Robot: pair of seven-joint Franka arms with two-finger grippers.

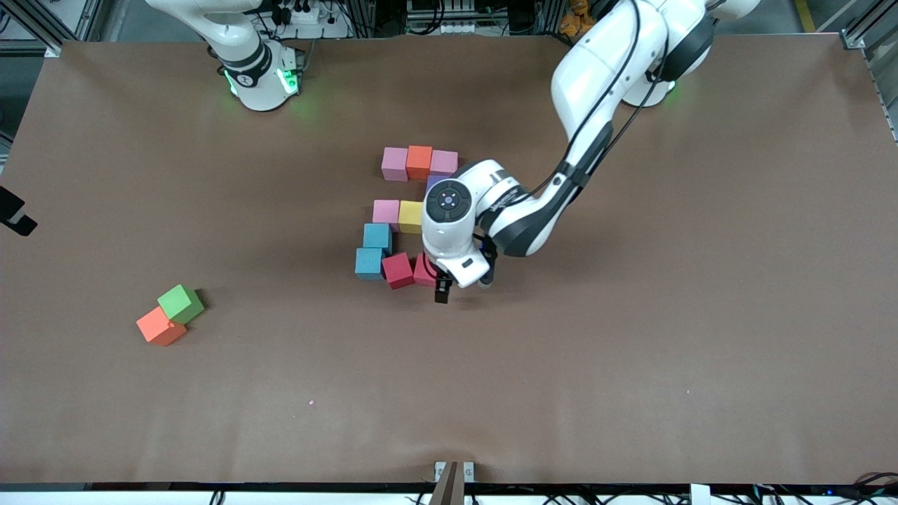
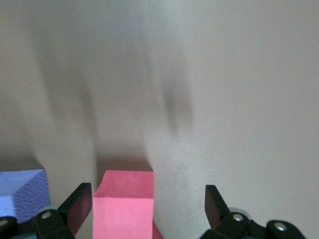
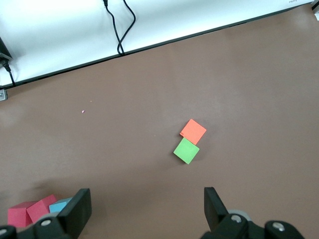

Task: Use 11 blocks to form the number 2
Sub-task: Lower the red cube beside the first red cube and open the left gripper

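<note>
The left gripper [image 1: 443, 286] is low over the end of the bottom row of the number 2 [image 1: 405, 214] in the middle of the table [image 1: 631, 351], its fingers [image 2: 79, 204] spread wide on either side of a red block [image 2: 123, 204] without touching it, so it grips nothing. The digit's row farthest from the front camera is a pink block [image 1: 395, 163], an orange block [image 1: 419, 161] and another pink block [image 1: 444, 162]; a purple block [image 1: 435, 182] sits just nearer, partly hidden by the arm. The middle row shows a third pink block [image 1: 386, 211] touching a yellow block [image 1: 411, 216]. Two light blue blocks [image 1: 372, 252] follow, then a tilted red block [image 1: 398, 271] beside the one at the gripper. A green cube [image 1: 181, 303] and a spare orange cube [image 1: 161, 327] touch each other well apart, toward the right arm's end. The right gripper [image 3: 144, 209] waits high above the table, wide open and empty
</note>
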